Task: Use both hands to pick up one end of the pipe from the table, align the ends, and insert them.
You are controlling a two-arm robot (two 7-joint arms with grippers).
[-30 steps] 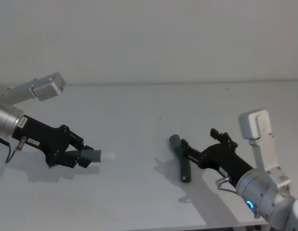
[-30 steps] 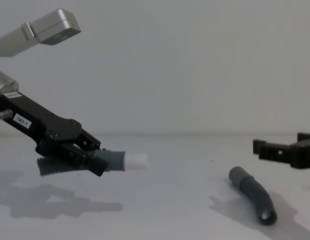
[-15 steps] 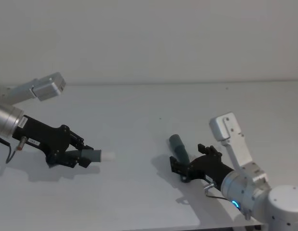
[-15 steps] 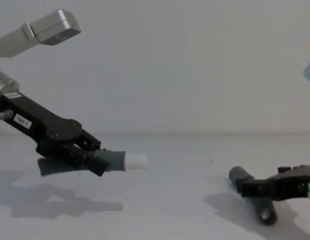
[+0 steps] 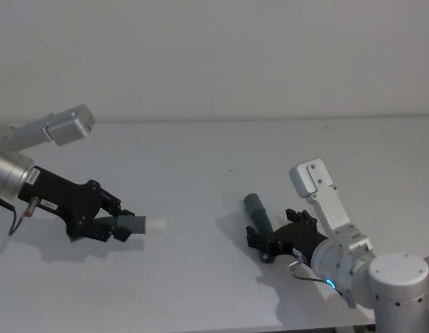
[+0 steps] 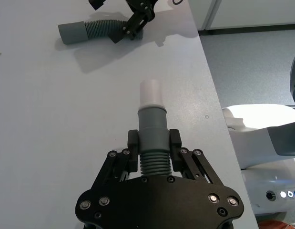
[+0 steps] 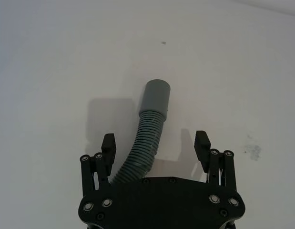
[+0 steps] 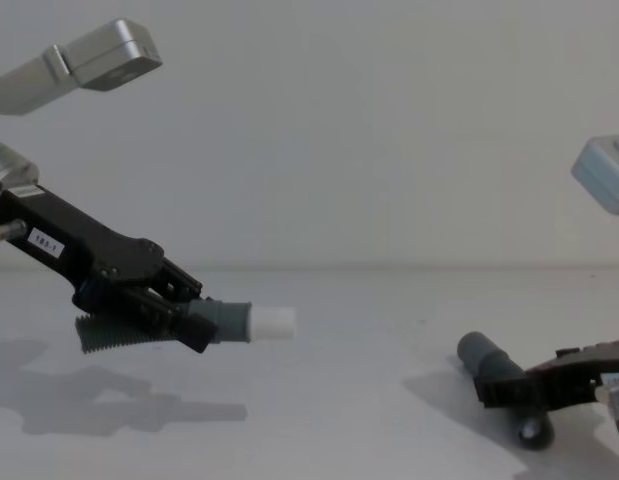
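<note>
Two black linkage-fingered grippers appear in the head view. The left gripper [image 5: 120, 226], at the left above the matt white table [image 5: 200, 152], clenches a dark grey ribbed hose piece with a white tip [image 5: 136, 225] that points right. The right gripper [image 5: 261, 244], near right, straddles the second dark grey ribbed hose piece [image 5: 258, 211], which lies on the table.

In the left wrist view, the fingers [image 6: 174, 140] clamp the held piece just behind its smooth cuff.

In the right wrist view, the jaws are spread wide on either side of the ribs.

In the chest view, the right gripper sits low at the lying piece's near end. Whether it touches is hard to judge.
</note>
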